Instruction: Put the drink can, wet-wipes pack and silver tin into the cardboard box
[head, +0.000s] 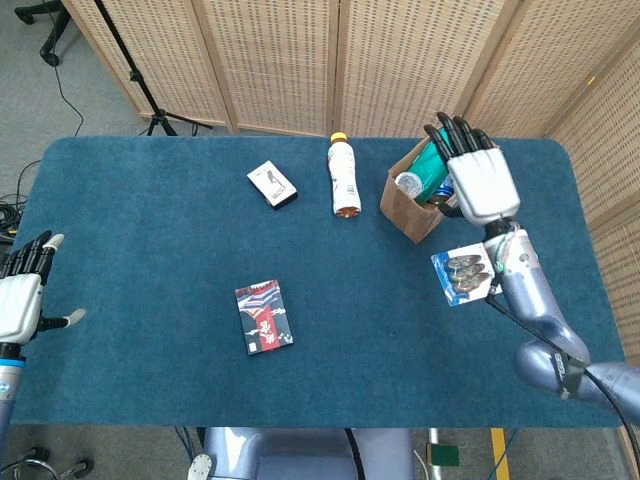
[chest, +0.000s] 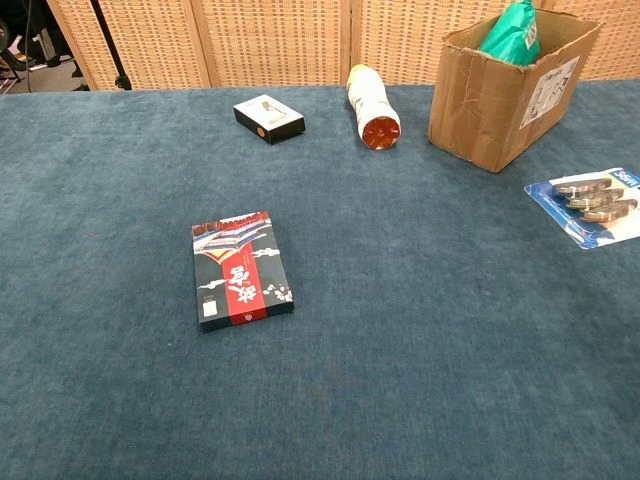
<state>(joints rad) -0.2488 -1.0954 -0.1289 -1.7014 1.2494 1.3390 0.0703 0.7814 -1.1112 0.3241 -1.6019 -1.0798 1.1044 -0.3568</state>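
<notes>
The cardboard box (head: 408, 208) (chest: 497, 95) stands open at the far right of the blue table. A green wet-wipes pack (head: 430, 164) (chest: 510, 28) sticks up out of it, with a silver tin (head: 408, 183) beside it inside. The drink can is hard to make out under my hand. My right hand (head: 477, 178) hovers over the box's right side, fingers spread, holding nothing. My left hand (head: 20, 296) hangs open off the table's left edge. Neither hand shows in the chest view.
A white bottle (head: 343, 177) (chest: 371, 102) lies on its side left of the box. A small black-and-white box (head: 272, 184) (chest: 268, 117) lies further left. A red-and-black packet (head: 264, 316) (chest: 241, 269) lies mid-table. A blue blister card (head: 460, 274) (chest: 594, 207) lies right of centre.
</notes>
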